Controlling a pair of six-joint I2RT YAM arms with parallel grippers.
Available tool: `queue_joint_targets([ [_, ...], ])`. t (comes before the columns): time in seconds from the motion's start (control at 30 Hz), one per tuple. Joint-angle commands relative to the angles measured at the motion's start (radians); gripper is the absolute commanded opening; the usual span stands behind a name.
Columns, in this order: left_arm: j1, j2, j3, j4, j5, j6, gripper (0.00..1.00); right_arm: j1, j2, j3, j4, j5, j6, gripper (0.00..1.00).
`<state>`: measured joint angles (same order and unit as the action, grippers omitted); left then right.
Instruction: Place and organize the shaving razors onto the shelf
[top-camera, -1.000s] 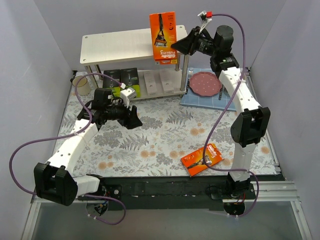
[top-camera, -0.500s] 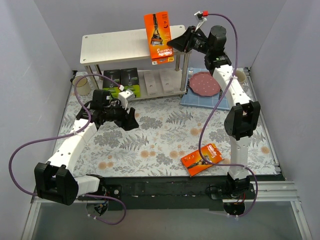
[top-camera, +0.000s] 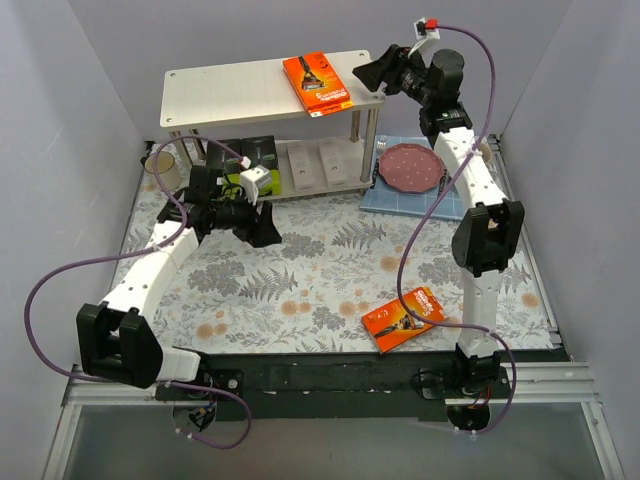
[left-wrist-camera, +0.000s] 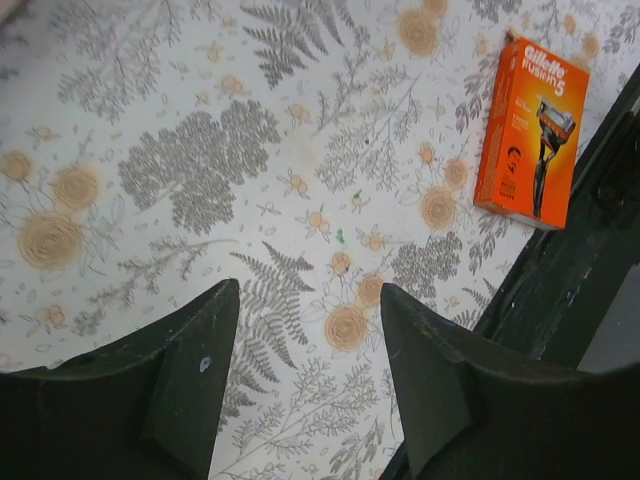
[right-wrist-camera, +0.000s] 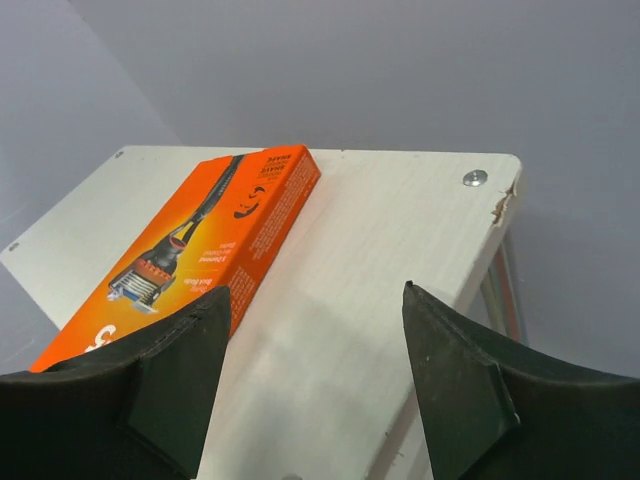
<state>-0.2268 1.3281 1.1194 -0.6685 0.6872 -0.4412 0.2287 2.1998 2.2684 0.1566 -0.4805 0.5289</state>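
Orange pack (top-camera: 317, 84) now lies flat on the shelf (top-camera: 230, 90), let go: right jaws apart, empty; left jaws apart, empty.

A blue mat (top-camera: 385, 200) lies flat at the far right of the table and serves as the marker here. A round dark-red plate (top-camera: 410, 167) with a dotted rim sits on the mat, toward its far side. Under the mat, and spreading out to its left and toward the near side, is a pale floral cloth (top-camera: 330, 270) printed with grey ferns and tan blossoms. Well to the left of the mat, at the cloth's far left edge, stands a small beige cup (top-camera: 158, 163). Well nearer than the mat, a black rail (top-camera: 330, 375) borders the cloth's near edge. Plain grey walls (top-camera: 250, 30) rise behind the mat and to its right.
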Motion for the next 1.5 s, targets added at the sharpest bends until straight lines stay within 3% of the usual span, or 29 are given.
queue_joint_targets([
  [0.0, -0.032, 0.034, 0.236, 0.084, -0.026, -0.008, 0.56, -0.029, -0.153, -0.067, 0.026, -0.027, -0.092, 0.77],
  [0.07, -0.04, 0.063, 0.374, 0.145, -0.084, -0.025, 0.55, -0.04, -0.196, -0.134, 0.02, -0.032, -0.105, 0.77],
  [0.23, -0.062, 0.28, 0.692, 0.333, -0.443, -0.053, 0.59, -0.078, -0.244, -0.181, -0.021, -0.02, -0.15, 0.77],
  [0.27, -0.06, 0.304, 0.727, 0.39, -0.49, -0.057, 0.61, -0.08, -0.247, -0.184, -0.035, -0.004, -0.174, 0.78],
  [0.3, -0.059, 0.327, 0.762, 0.458, -0.52, -0.056, 0.7, -0.08, -0.252, -0.185, -0.054, 0.038, -0.182, 0.78],
  [0.33, -0.059, 0.342, 0.767, 0.616, -0.552, -0.047, 0.74, -0.08, -0.259, -0.185, -0.077, 0.055, -0.19, 0.78],
  [0.43, -0.059, 0.404, 0.787, 0.878, -0.508, -0.042, 0.84, -0.074, -0.27, -0.193, -0.107, 0.109, -0.225, 0.82],
  [0.5, -0.057, 0.499, 0.864, 0.902, -0.447, -0.077, 0.86, -0.072, -0.275, -0.211, -0.098, 0.056, -0.25, 0.83],
  [0.53, -0.059, 0.546, 0.979, 0.864, -0.427, -0.092, 0.86, -0.072, -0.272, -0.217, -0.091, 0.031, -0.254, 0.81],
  [0.6, -0.059, 0.653, 1.087, 0.808, -0.448, -0.195, 0.78, -0.068, -0.276, -0.234, -0.072, -0.003, -0.254, 0.78],
  [0.63, -0.059, 0.672, 1.143, 0.767, -0.462, -0.233, 0.63, -0.065, -0.281, -0.254, -0.068, -0.012, -0.254, 0.74],
  [0.7, -0.059, 0.677, 1.102, 0.771, -0.477, -0.293, 0.42, -0.057, -0.284, -0.268, -0.06, -0.03, -0.251, 0.71],
  [0.73, -0.06, 0.649, 1.058, 0.812, -0.477, -0.297, 0.29, -0.052, -0.287, -0.28, -0.054, -0.036, -0.25, 0.69],
  [0.77, -0.065, 0.632, 0.965, 0.831, -0.489, -0.297, 0.0, -0.049, -0.287, -0.282, -0.049, -0.041, -0.251, 0.68],
  [0.97, -0.077, 0.605, 0.872, 0.821, -0.617, -0.32, 0.0, -0.022, -0.265, -0.256, -0.026, -0.047, -0.244, 0.66],
  [1.47, -0.128, 0.706, 0.873, 0.808, -0.546, -0.337, 0.0, 0.073, -0.187, -0.187, -0.08, 0.016, -0.305, 0.68],
])
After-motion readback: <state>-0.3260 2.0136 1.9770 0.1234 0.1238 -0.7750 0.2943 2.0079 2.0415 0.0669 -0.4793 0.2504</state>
